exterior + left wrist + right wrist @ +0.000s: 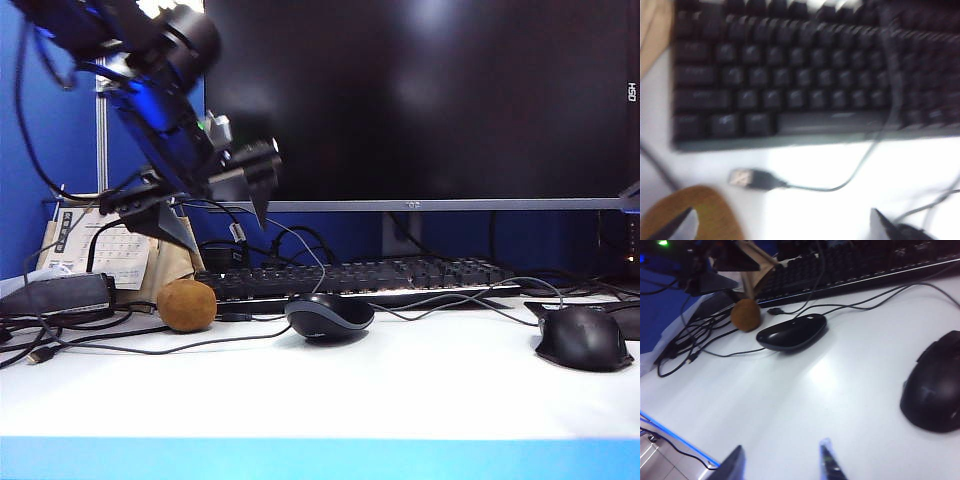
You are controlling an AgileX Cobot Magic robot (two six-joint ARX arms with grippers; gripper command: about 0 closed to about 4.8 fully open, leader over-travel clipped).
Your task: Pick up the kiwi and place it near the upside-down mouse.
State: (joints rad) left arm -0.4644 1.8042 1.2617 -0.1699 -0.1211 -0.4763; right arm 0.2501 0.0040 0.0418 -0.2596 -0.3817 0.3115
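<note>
Table [420, 390]: white, smooth, glossy; blue strip along near edge. Wide bare area across the near half, from centre to right. Clutter is far and left: black keyboard [370, 277] along the far side under a dark monitor [420, 95], cable tangle and a black box at far left, a calendar card behind that.

Kiwi [186, 305]: brown, matte, fuzzy, egg-shaped, on the table at left, just in front of the keyboard's left end. Long axis roughly left-right in the exterior view; which end is the stem, can't tell. A loose USB plug [751, 179] lies between kiwi and keyboard.

Upside-down mouse [329, 315]: low, rounded, black w/ lighter grey band, just right of the kiwi and apart from it, thin cable running off toward the keyboard. Open table near and to the right of it.

Bulkier matte black mouse [582, 338] well apart at right.

Left tool [215, 215]: hangs above the kiwi, released, black pointed fingers spread wide, nothing between them; kiwi shows beside one fingertip in the left wrist view (blurred).

Right tool [782, 462]: over bare table on the near right side, fingers apart, gripping nothing.
</note>
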